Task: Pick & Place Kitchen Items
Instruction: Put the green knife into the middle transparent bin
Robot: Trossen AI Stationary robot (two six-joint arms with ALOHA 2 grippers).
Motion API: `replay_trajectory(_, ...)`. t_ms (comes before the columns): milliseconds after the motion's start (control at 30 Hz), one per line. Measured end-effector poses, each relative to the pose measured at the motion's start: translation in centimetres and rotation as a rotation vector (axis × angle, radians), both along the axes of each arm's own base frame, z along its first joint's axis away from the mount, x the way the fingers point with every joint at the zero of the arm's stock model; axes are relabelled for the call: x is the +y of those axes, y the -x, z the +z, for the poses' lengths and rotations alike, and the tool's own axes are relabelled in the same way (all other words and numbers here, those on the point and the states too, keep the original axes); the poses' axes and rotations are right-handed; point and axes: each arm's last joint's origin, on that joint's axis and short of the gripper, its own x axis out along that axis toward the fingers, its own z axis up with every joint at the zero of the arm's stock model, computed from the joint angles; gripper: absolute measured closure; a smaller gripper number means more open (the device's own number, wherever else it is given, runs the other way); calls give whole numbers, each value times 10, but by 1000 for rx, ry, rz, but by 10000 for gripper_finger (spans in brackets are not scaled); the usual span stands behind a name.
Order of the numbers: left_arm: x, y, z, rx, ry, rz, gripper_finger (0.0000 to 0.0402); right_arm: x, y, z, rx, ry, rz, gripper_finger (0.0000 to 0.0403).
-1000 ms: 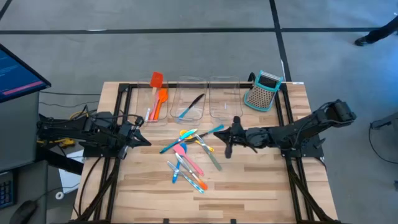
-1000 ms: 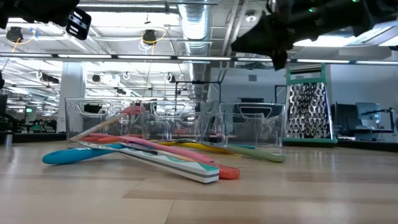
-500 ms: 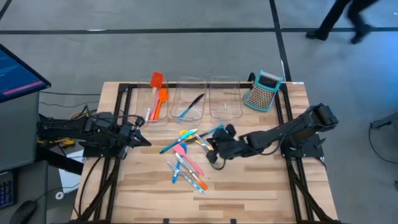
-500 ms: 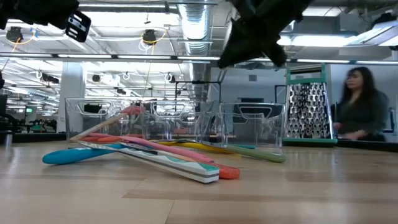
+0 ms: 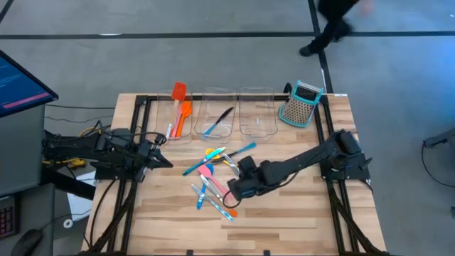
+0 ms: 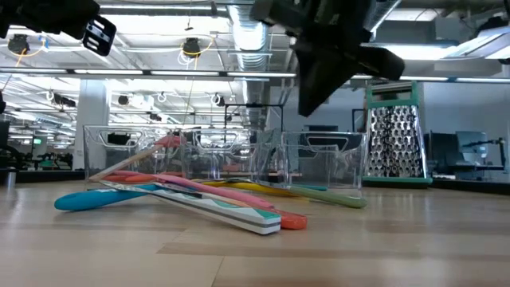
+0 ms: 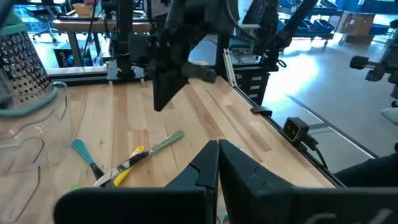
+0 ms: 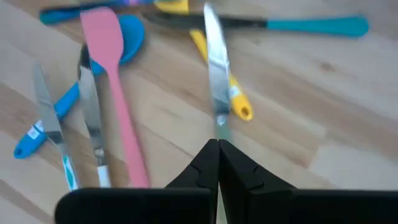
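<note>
Several slim utensils lie in a loose pile at the table's middle: a pink spatula, a blue spoon, a yellow spoon and a teal-handled piece. My right gripper is shut and empty. It hangs above the pile's near right part, well clear of the table in the low view. My left gripper is shut and empty, and waits at the table's left side.
Three clear bins stand in a row at the far side. The left one holds orange and red spatulas; the middle one holds a knife with a dark blade and a blue handle. A teal-and-grey box grater stands at the far right.
My right gripper has gone toward the table's left and near edges, from beside the pile's right end to above its near right part, and has tipped more downward. The utensils have not moved.
</note>
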Motion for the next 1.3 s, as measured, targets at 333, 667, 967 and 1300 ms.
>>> replay_trajectory(333,0,-8,-5,58,-5,4,400,9,-19,-14,109,-41,51,402)
replay_trajectory(667,-1,-16,-10,115,-9,4,400,6,-23,-27,147,-46,39,329)
replay_trajectory(967,-1,-17,-11,117,-9,4,401,2,-24,-26,133,-19,19,265)
replay_trajectory(1300,-1,-17,-10,113,-8,4,401,-1,-14,-50,177,-2,7,270)
